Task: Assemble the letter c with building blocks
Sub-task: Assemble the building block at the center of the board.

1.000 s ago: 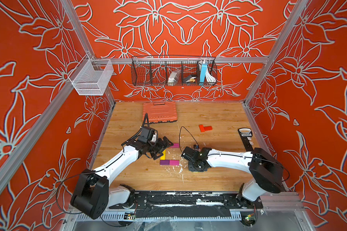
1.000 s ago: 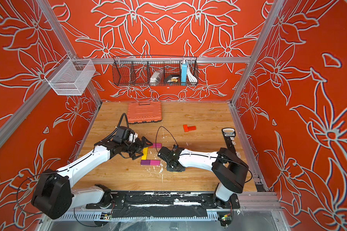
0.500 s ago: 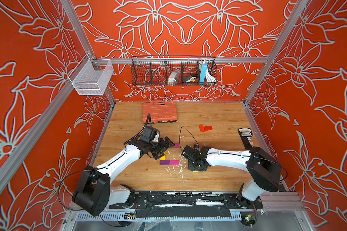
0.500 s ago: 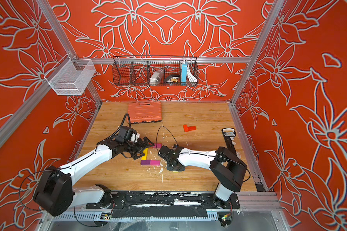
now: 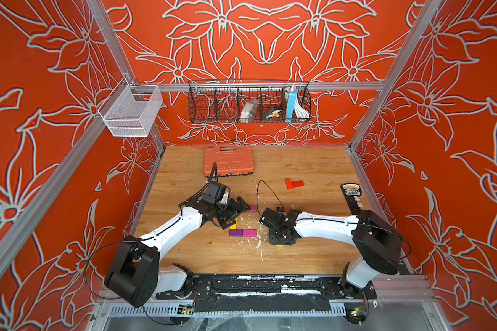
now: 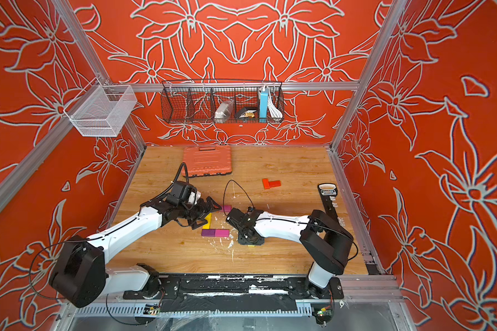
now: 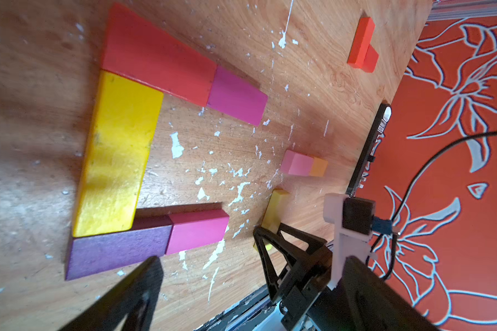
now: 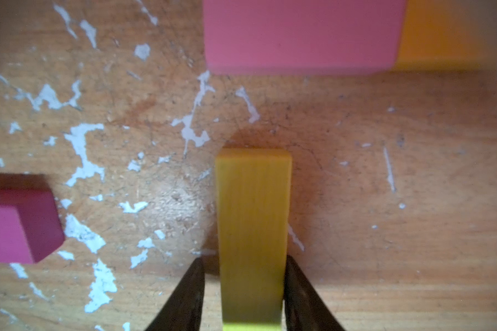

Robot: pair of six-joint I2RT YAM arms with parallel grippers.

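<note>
A C shape lies flat on the wooden table: red block and magenta block in one row, long yellow block as the spine, purple block and pink-magenta block in the other row. My left gripper hovers wide open over this shape, holding nothing. A second yellow block stands on edge between the fingers of my right gripper, with a gap showing on one side. A pink block and an orange block lie just beyond. Two red-orange blocks sit farther back.
A ribbed orange case lies at the back of the table. A black strip-shaped tool lies along the right edge. A black wire basket and a white mesh basket hang on the walls. White flecks dot the table.
My right gripper's jaws have eased apart from the yellow block they were shut on. The left arm has shifted slightly to the right; the right arm has stayed in place.
</note>
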